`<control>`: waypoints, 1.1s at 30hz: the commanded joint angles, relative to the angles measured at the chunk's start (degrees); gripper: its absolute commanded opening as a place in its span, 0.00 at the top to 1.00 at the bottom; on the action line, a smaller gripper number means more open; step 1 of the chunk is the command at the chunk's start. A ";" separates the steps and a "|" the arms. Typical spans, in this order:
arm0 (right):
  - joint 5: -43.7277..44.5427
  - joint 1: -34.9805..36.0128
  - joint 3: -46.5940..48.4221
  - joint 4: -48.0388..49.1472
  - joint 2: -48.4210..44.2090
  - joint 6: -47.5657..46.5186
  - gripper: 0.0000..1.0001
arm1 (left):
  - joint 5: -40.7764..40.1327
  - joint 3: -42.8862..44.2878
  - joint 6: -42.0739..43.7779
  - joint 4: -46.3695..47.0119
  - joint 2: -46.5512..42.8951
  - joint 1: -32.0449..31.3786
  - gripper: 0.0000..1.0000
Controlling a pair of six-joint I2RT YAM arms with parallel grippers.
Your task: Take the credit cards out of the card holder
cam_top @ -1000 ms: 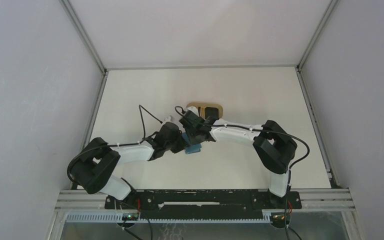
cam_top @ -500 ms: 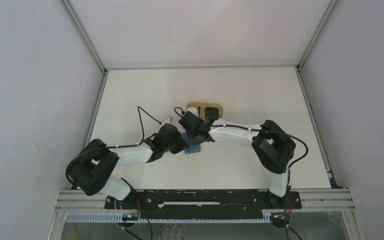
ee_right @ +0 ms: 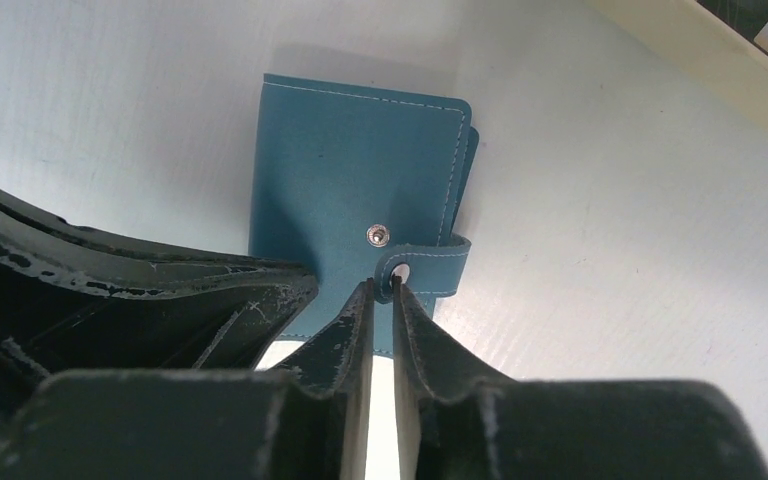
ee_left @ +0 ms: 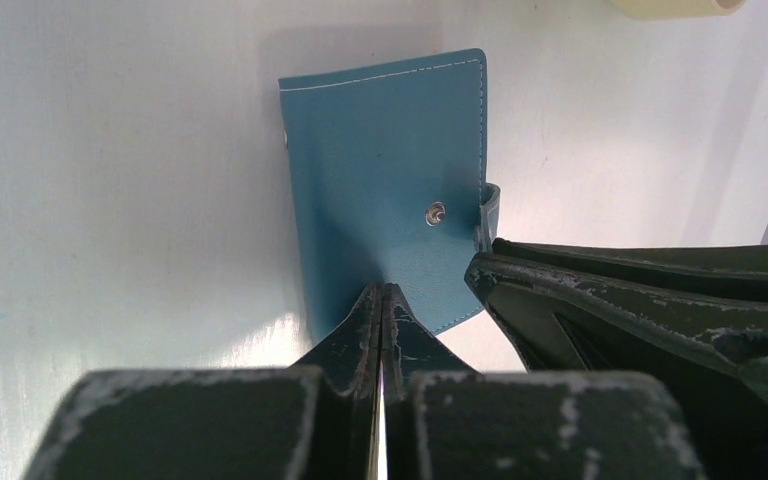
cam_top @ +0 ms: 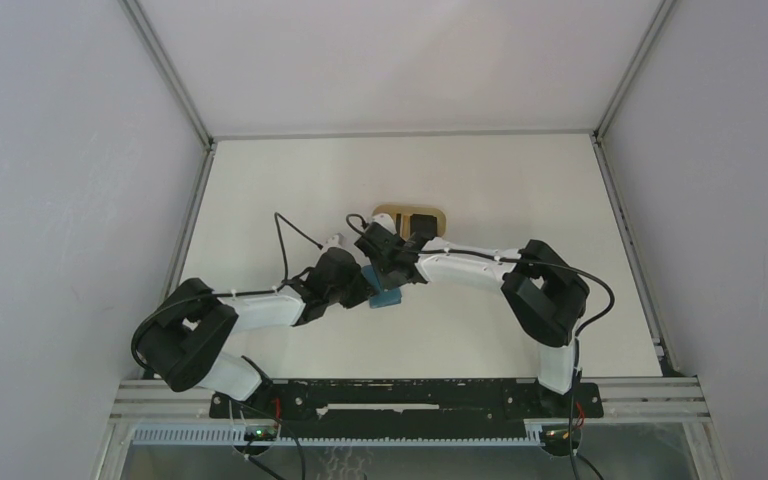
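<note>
The teal card holder [cam_top: 384, 298] lies folded shut on the white table between both grippers. Its cover [ee_left: 390, 180] shows a metal snap stud [ee_right: 378, 234]. The snap tab [ee_right: 422, 266] stands unfastened, off the stud. My left gripper [ee_left: 381, 291] is shut, with its tips resting on the cover's near part and nothing between them. My right gripper [ee_right: 383, 286] has its jaws drawn close, with the tab's rounded end pinched between the tips. The credit cards are hidden inside the closed holder.
A beige oval tray [cam_top: 381, 212] with something dark in it sits just beyond the grippers; its rim [ee_right: 700, 60] shows at the top right of the right wrist view. The right gripper's finger [ee_left: 610, 290] crowds the holder's right side.
The right jaws have narrowed onto the snap tab. Both arms have shifted only slightly, and the card holder stays where it was.
</note>
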 commanded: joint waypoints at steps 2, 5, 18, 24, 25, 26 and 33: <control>1.90 0.77 2.81 0.55 0.84 -0.65 0.89 | 0.20 -3.79 3.36 -13.55 2.81 -1.16 1.00; 1.86 0.70 3.32 0.57 1.42 -0.89 1.00 | 0.27 -3.79 3.35 -13.58 2.76 -1.13 1.00; 1.37 0.53 5.55 0.93 3.93 -2.11 1.00 | 0.70 -3.79 3.46 -13.14 3.39 -1.19 1.00; 1.19 0.19 5.42 -0.08 4.86 -1.77 1.00 | 0.71 -3.87 3.48 -13.06 3.42 -1.23 1.00; 1.23 0.06 5.38 -0.12 4.95 -1.77 1.00 | 0.73 -3.90 3.44 -13.06 3.46 -1.27 1.00; 1.19 -0.04 5.41 -0.13 5.12 -1.79 1.00 | 0.77 -3.84 3.45 -13.05 3.61 -1.21 1.00; 1.06 -0.60 5.40 -0.86 5.74 -1.57 1.00 | 0.90 -3.71 3.48 -13.05 3.73 -1.32 1.00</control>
